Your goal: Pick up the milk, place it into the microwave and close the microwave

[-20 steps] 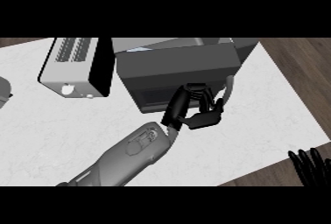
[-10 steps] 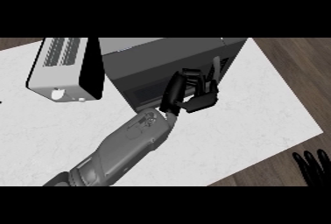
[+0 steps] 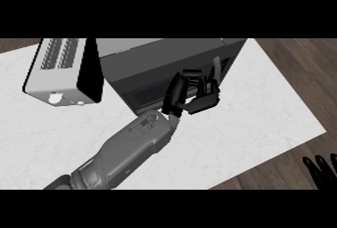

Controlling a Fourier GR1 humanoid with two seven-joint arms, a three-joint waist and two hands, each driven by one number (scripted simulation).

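The dark grey microwave (image 3: 151, 62) stands at the back of the white counter (image 3: 256, 120). Its front face (image 3: 139, 94) with the dark window points toward me and looks shut or nearly so. My left hand (image 3: 197, 97) comes in from the lower left on a long grey forearm. It rests against the front near the vertical handle (image 3: 215, 71), with its fingers loosely bent and nothing in them. No milk shows anywhere; it may be hidden inside the microwave. My right hand (image 3: 320, 171) rests at the lower right edge, fingers up.
A white toaster (image 3: 56, 71) with a black side stands just left of the microwave. Brown wooden floor (image 3: 296, 58) shows beyond the counter's right and front edges.
My left hand has slid up and to the right along the microwave's front. The microwave and toaster sit further left in view. The right hand has moved slightly right, further out of view.
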